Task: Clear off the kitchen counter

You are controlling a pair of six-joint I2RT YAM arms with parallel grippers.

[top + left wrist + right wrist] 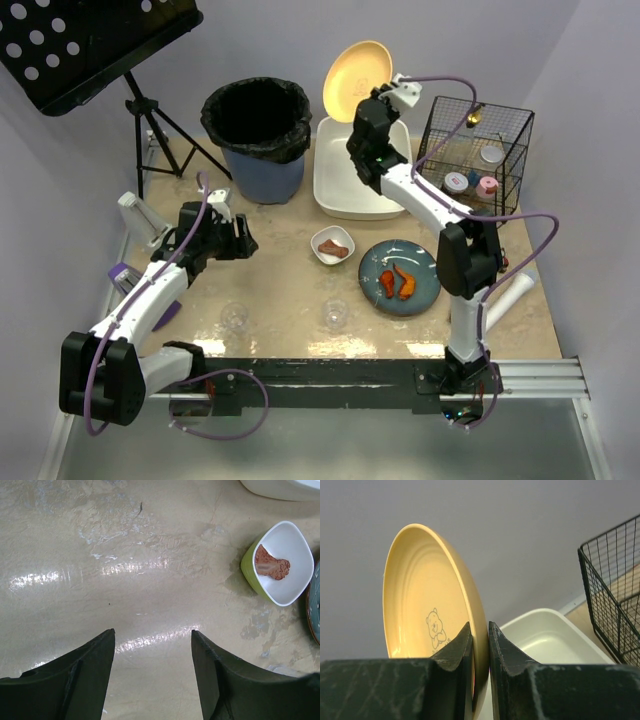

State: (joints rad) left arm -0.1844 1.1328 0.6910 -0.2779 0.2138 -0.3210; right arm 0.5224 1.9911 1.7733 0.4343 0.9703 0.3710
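From the top camera you see the desk (280, 290) filling the middle of the frame, beige and mottled, with both arms reaching up from its lower edge. Count what stands there:

- one white tub (350, 190) at upper centre
- one wire basket (478, 150) at upper right
- one small bowl (332, 245) in the middle, holding one brown scrap of food
- one blue plate (420, 290) just right of the bowl, carrying two orange pieces
- two clear glasses (234, 316) lower down, well apart from each other

One bin (258, 135) lined with a black bag sits left of the tub. One music stand (90, 40) fills the upper left corner. Your right tool (372, 105) is raised over the tub and pinches one yellow plate (355, 70) by its edge. Your left tool (245, 240) hovers at centre left with nothing in it.

In the left wrist view, the two fingers stand well apart at the bottom of the frame, with only bare desk between them. The bowl sits at the right, green outside and white inside, with its single scrap. A sliver of the blue plate shows at the right edge, and a corner of the tub at the upper right.

In the right wrist view, the two fingers are nearly closed at lower centre, clamped on the yellow plate's rim. The plate stands upright, with one small bear drawn on its face. The tub lies at the lower right and the basket at the right edge.
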